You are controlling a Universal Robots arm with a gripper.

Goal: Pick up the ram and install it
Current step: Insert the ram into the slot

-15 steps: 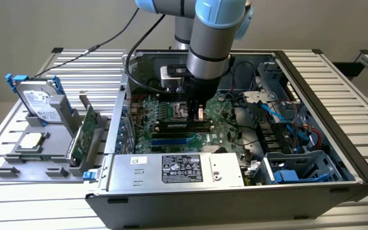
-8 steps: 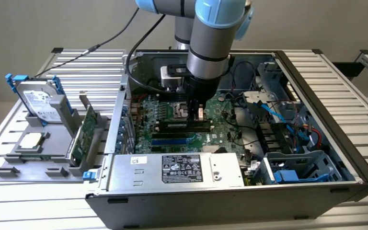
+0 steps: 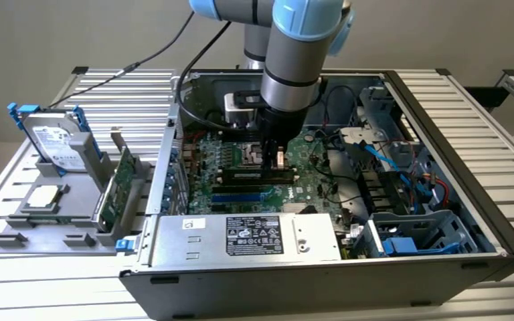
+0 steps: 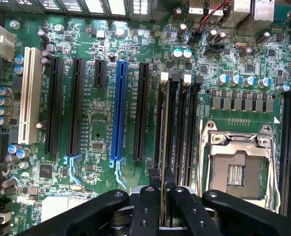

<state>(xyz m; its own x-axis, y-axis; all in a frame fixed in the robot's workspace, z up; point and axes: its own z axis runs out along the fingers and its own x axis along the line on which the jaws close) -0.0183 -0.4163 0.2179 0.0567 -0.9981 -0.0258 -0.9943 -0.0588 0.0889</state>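
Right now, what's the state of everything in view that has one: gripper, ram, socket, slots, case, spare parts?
ram: held on edge over the memory slots; seating unclear.
gripper: shut on the ram.
CPU socket: empty.
blue slot: empty.
case: side open.
hard drive: upright in the holder, outside the case.
card: upright in the same holder.

The black-and-white sticker (image 3: 253,235) on the power supply (image 3: 315,241) bears print — none readable. The hard drive label (image 3: 51,142) — likewise illegible
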